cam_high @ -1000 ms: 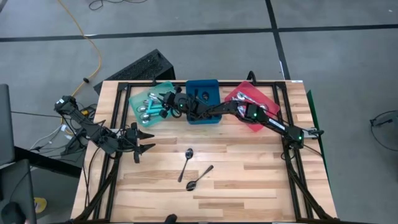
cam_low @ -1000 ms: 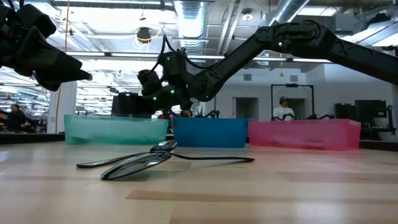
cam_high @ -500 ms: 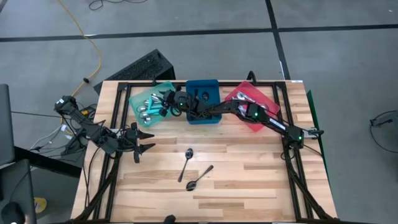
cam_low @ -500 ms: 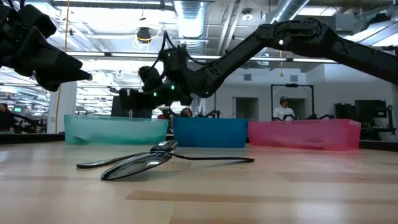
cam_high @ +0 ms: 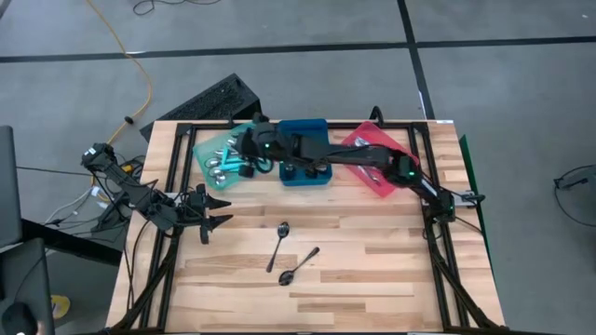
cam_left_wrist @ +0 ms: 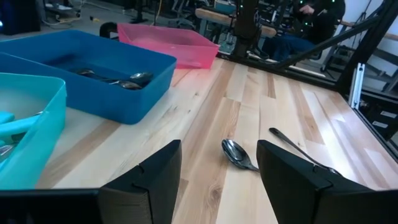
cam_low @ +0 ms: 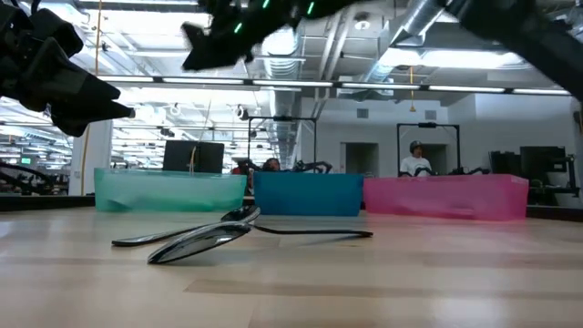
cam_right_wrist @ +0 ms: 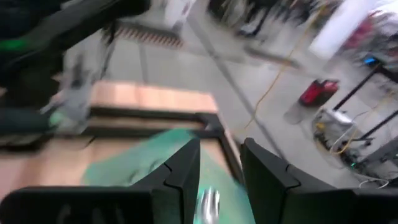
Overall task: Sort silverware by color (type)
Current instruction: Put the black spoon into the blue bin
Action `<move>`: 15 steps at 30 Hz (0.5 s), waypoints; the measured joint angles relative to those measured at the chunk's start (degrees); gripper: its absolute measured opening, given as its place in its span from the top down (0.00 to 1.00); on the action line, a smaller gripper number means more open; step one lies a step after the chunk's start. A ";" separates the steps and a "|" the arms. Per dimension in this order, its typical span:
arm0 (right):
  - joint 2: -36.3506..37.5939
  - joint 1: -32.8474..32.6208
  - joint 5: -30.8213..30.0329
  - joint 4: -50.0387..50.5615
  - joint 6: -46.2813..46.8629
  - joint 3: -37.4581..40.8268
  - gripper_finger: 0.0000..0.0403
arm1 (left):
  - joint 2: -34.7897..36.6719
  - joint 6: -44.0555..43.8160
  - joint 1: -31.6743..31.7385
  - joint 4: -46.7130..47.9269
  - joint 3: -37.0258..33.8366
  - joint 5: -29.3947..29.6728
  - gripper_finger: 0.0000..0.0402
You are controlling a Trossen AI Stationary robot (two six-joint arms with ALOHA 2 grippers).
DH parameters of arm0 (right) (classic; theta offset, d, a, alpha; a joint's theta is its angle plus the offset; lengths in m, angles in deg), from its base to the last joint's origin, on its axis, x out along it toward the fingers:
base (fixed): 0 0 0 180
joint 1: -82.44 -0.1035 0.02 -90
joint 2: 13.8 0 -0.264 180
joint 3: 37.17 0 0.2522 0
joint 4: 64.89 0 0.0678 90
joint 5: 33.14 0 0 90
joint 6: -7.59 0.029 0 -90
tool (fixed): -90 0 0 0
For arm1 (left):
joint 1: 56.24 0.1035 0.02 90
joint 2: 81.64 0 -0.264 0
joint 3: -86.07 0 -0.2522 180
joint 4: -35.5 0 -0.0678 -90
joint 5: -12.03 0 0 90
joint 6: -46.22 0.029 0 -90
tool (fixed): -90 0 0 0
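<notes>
The right claw [cam_high: 250, 141] reaches across the far side of the counter [cam_high: 372, 270] and hangs above the teal tray [cam_high: 207, 147]. Its fingers [cam_right_wrist: 180, 180] stand a little apart, with nothing visible between them. In that tray lie teal-handled spoons [cam_high: 223, 160], their silver bowls toward the near-left side. The blue tray [cam_high: 319, 127] sits in the middle of the far edge and holds black spoons [cam_left_wrist: 118, 79]. To its right the red tray [cam_high: 346, 141] holds silver spoons [cam_high: 365, 147], partly covered by the right arm.

Two spoons [cam_high: 289, 253] lie loose on the counter near its middle. One black spoon [cam_high: 279, 244] lies with its bowl toward the far side, and another spoon [cam_high: 299, 266] lies just to its right with its bowl toward the near side.

The left claw [cam_high: 216, 210] waits at the left side of the counter, its fingers [cam_left_wrist: 155, 180] half open and empty, pointing toward the loose spoons.
</notes>
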 joint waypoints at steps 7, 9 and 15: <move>15.24 -7.40 3.22 31.23 -4.82 -0.04 0.66 | 0.00 0.01 -0.01 -0.01 0.00 -0.78 0.52; 19.11 -9.82 3.10 37.06 -3.86 -0.04 0.66 | 0.00 0.02 -0.01 0.00 0.00 -0.73 0.52; 28.82 -17.42 2.25 50.79 6.25 -0.04 0.66 | 0.00 0.02 -0.01 0.00 0.00 -0.72 0.52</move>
